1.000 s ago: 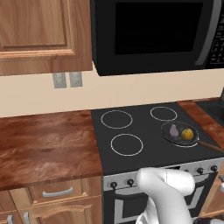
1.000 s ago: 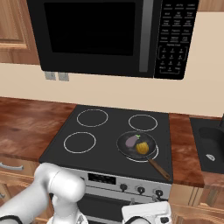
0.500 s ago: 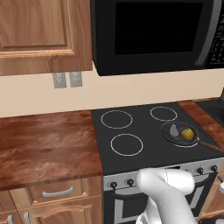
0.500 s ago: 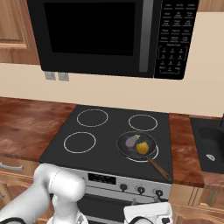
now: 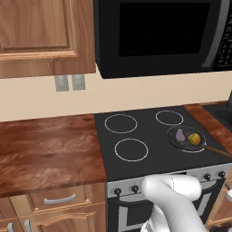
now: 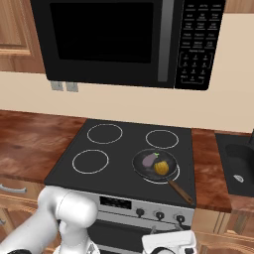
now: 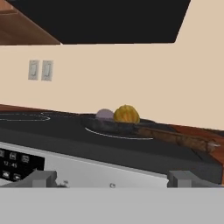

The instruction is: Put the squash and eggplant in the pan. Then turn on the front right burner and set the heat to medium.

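Two vegetables: squash (image 6: 160, 168) and eggplant (image 6: 149, 159) lie close together inside the pan (image 6: 141, 170).
Pan: sits on the front right burner (image 6: 174, 176) of the cooktop (image 6: 119, 163), near its front right corner; the handle (image 6: 180, 191) points toward the front right edge.
Left base view: pan (image 5: 174, 138) at the cooktop's right edge, eggplant (image 5: 180, 135) to the left of the squash (image 5: 194, 138), handle (image 5: 218, 152) running out of the picture; two outlets (image 5: 70, 82) on the wall above the wooden counter (image 5: 45, 149).
Right base view: the whole handle, the sink (image 6: 241, 168) beyond the counter strip on the right, the knobs (image 6: 159, 215) along the stove front, and my white hand low at the bottom edge.
Hand view: I look level across the cooktop's front edge; squash (image 7: 126, 113) and eggplant (image 7: 104, 114) rise over the pan rim (image 7: 109, 124), handle (image 7: 179, 139) stretching right, burner ring (image 7: 118, 136) showing in front.
Gripper (image 7: 112, 179): my jaws stand wide apart, nothing between them, fingertips (image 7: 43, 177) low before the stove front.
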### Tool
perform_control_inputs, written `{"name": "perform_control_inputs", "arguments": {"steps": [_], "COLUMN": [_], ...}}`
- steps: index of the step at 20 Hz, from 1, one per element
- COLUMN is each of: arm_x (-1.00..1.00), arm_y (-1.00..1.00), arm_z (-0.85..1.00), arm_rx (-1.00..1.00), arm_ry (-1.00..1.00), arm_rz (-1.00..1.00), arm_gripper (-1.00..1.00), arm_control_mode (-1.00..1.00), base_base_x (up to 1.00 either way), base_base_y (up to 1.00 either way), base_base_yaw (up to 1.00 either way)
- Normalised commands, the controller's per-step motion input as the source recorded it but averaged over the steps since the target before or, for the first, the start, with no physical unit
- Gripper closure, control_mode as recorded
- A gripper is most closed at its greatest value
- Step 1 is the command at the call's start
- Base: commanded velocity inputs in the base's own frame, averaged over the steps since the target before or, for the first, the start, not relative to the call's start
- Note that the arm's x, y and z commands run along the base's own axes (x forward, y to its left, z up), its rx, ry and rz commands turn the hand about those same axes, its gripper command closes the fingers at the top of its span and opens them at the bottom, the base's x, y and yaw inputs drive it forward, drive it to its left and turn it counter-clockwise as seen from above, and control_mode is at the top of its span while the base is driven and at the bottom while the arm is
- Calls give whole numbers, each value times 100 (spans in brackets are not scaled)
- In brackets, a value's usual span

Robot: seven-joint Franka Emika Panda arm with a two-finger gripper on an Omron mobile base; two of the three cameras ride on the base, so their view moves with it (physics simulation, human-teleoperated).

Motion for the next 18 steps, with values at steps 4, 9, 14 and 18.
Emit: {"name": "perform_control_inputs", "arguments": {"steps": [4, 9, 14, 18], "arm_x": [3, 8, 16, 18], "arm_y": [0, 0, 0, 0], "arm_z": [-6, -3, -4, -6], "arm_rx": [0, 0, 0, 0], "arm_ry": [0, 0, 0, 0], "arm_rz": [0, 0, 0, 0], "arm_gripper": [-100, -100, -100, -100], "arm_control_mode": [-100, -100, -100, -100], "base_base_x": [0, 0, 0, 0], "base_base_y": [0, 0, 0, 0], "base_base_yaw": [0, 0, 0, 0]}}
